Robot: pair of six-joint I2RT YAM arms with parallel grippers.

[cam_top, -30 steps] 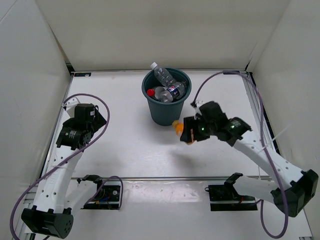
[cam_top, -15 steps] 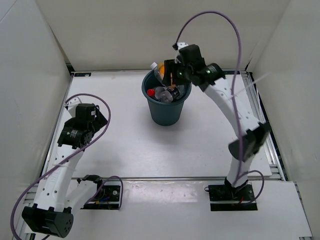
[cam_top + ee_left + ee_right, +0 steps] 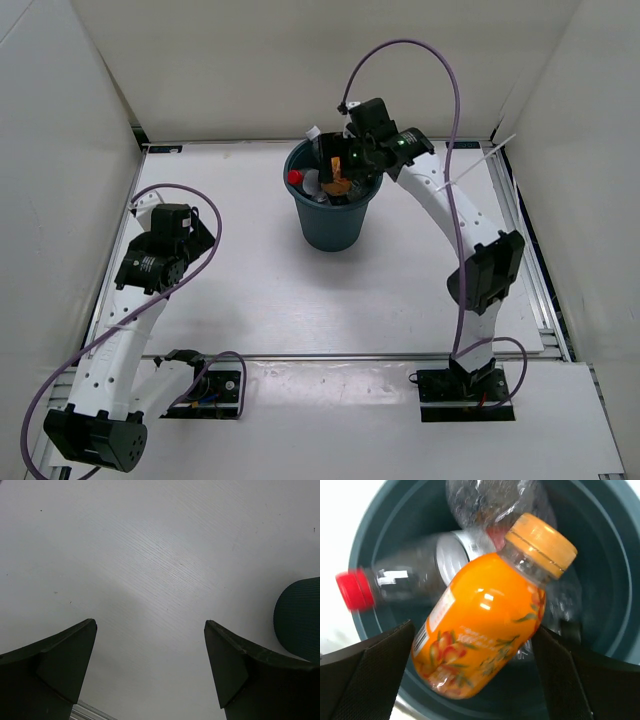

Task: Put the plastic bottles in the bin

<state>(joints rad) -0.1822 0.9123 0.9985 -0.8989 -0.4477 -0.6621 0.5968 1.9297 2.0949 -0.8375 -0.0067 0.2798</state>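
Hovering over the bin [image 3: 335, 226], right pincer [image 3: 474, 628] spread, orange bottle [image 3: 485, 612] tilted between its fingers.

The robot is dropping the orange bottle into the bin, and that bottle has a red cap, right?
Not quite. The orange bottle is over the bin, but its cap is orange-yellow, not red. The red cap is on a clear bottle already lying in the bin. The right wrist view shows both.

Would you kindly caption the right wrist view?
Open right gripper straddling a short orange plastic bottle over the round teal-grey plastic bin.
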